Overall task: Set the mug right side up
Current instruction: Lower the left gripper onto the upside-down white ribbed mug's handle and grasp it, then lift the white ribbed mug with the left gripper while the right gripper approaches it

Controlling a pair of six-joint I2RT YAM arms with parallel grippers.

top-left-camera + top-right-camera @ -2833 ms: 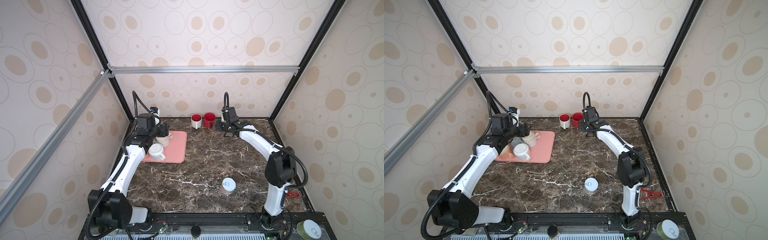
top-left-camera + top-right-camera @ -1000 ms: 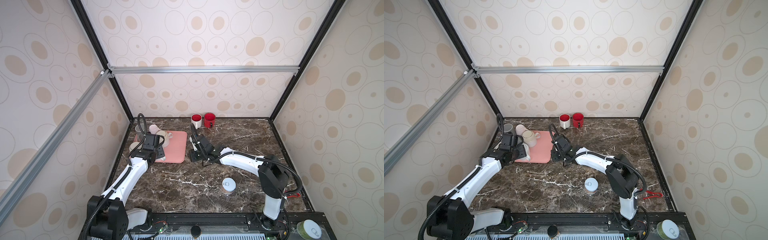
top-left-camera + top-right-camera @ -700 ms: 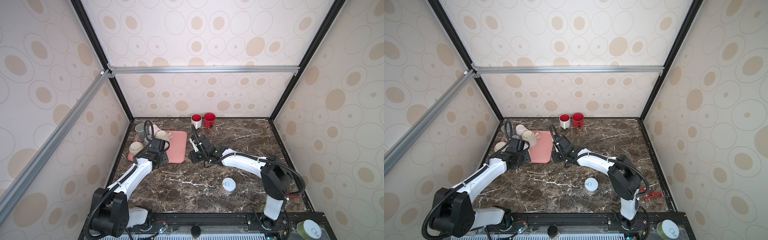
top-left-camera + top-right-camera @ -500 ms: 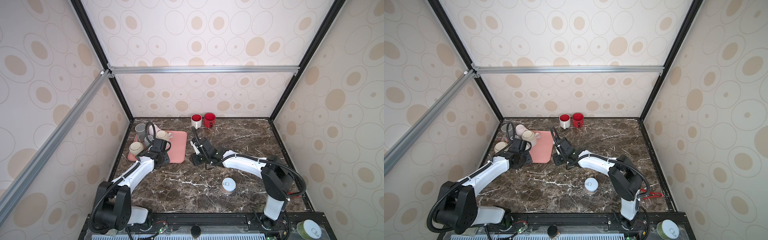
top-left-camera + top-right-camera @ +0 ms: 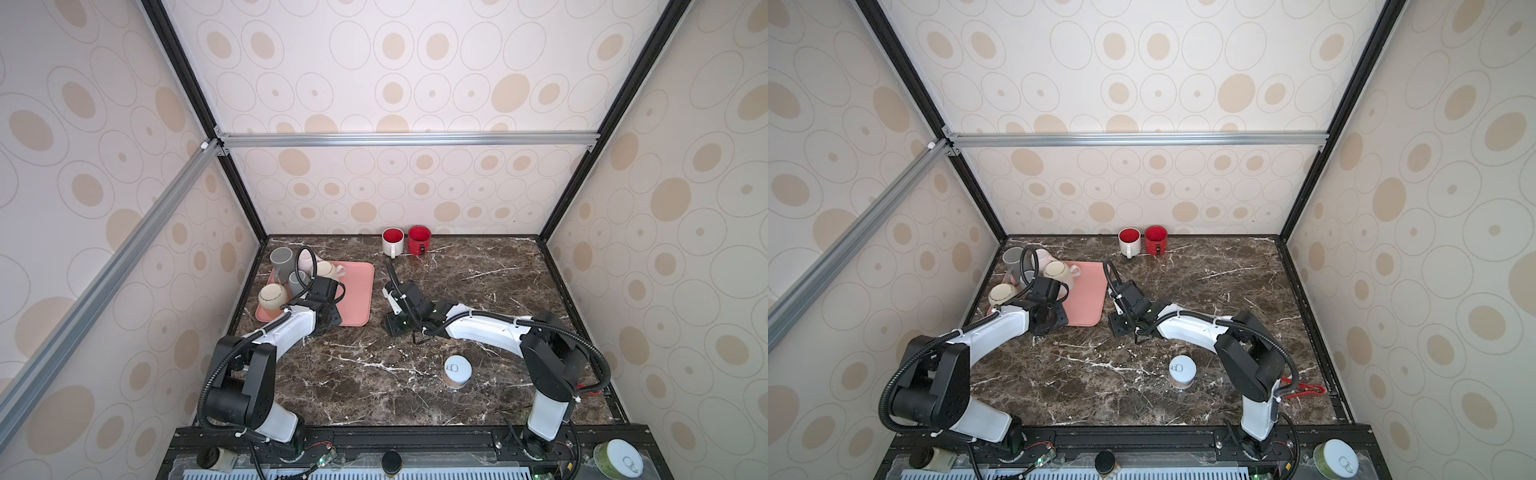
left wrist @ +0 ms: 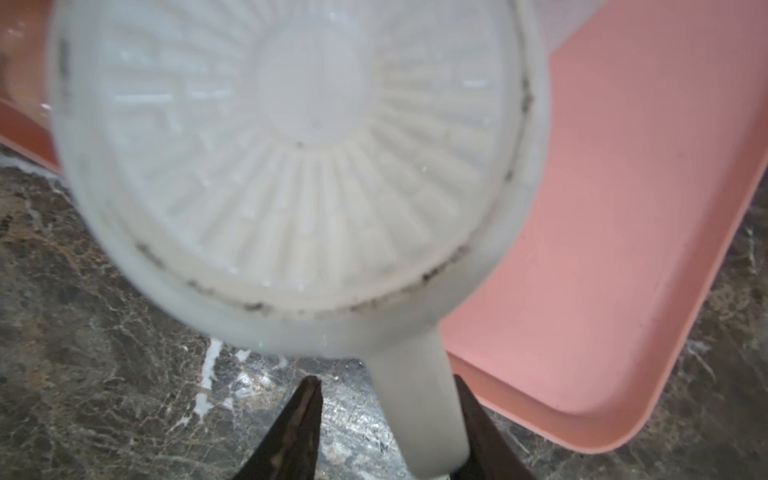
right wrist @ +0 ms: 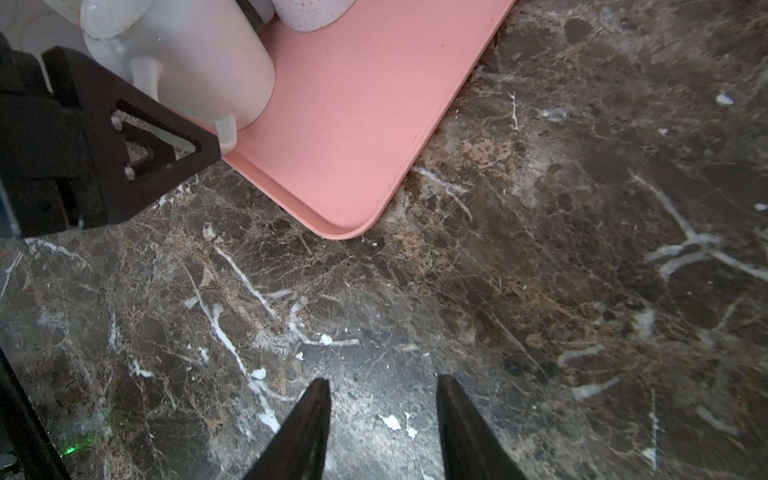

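- Closely framed, the white ceramic mug, base showing, is set at the pink rectangular tray's near edge.
- Its handle is straddled by the left gripper's part-open fingers.
- The right gripper is held open over dark marble.

Both the left arm and the right arm are built of smooth white link shells joined by chunky black joint housings, each trailed by a black corrugated cable tied on with small white zip ties. The left pincer and right pincer end in dark, tapering, pointed fingers. Seen from the side, a left finger is a black triangular frame with cut-outs and two pale screws.
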